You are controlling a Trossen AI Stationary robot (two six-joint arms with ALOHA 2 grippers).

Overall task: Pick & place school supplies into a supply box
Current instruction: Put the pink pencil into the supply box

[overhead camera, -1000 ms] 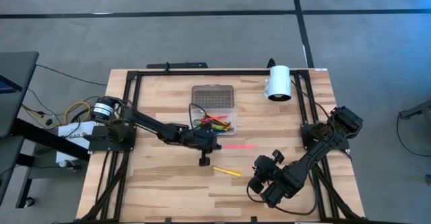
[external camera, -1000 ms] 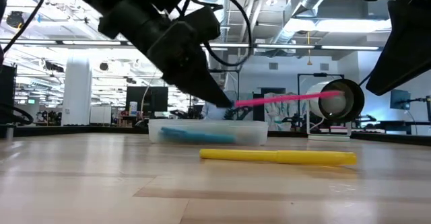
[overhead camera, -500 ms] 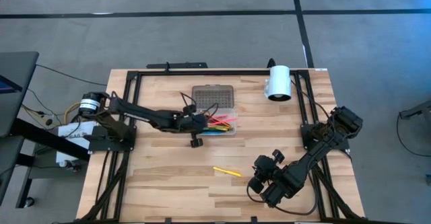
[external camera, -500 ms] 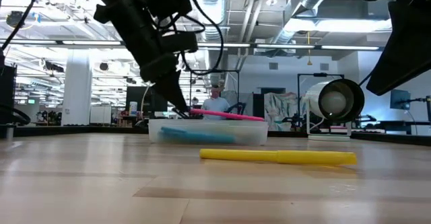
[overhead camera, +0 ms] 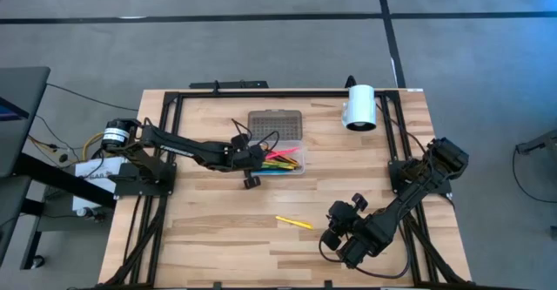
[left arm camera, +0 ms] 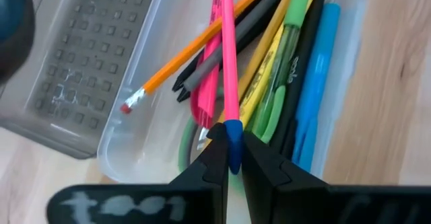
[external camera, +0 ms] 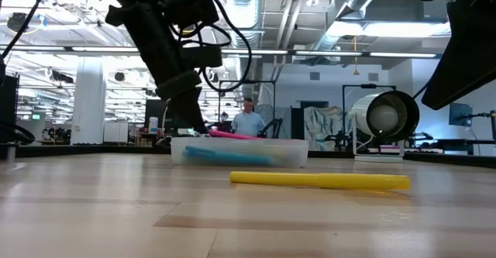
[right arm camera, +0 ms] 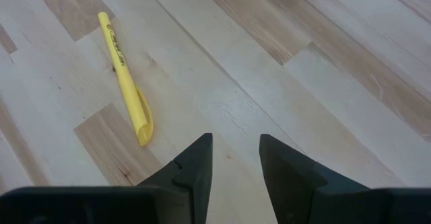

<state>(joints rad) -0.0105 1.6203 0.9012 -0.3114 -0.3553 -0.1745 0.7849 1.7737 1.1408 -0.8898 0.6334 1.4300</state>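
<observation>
Left gripper (left arm camera: 229, 158): clamped tight on pink pen (left arm camera: 229, 76), over supply box (left arm camera: 128, 158) | Right gripper (right arm camera: 236, 158): parted, empty, near yellow pen (right arm camera: 125, 76)

Bare tabletop (overhead camera: 218, 229) lies open around the lone yellow pen (overhead camera: 293, 223), well apart from the supply box (overhead camera: 283, 161). The left gripper (overhead camera: 258, 158) and its arm span the box's left approach; the right gripper (overhead camera: 335, 231) hangs just right of the pen.
</observation>
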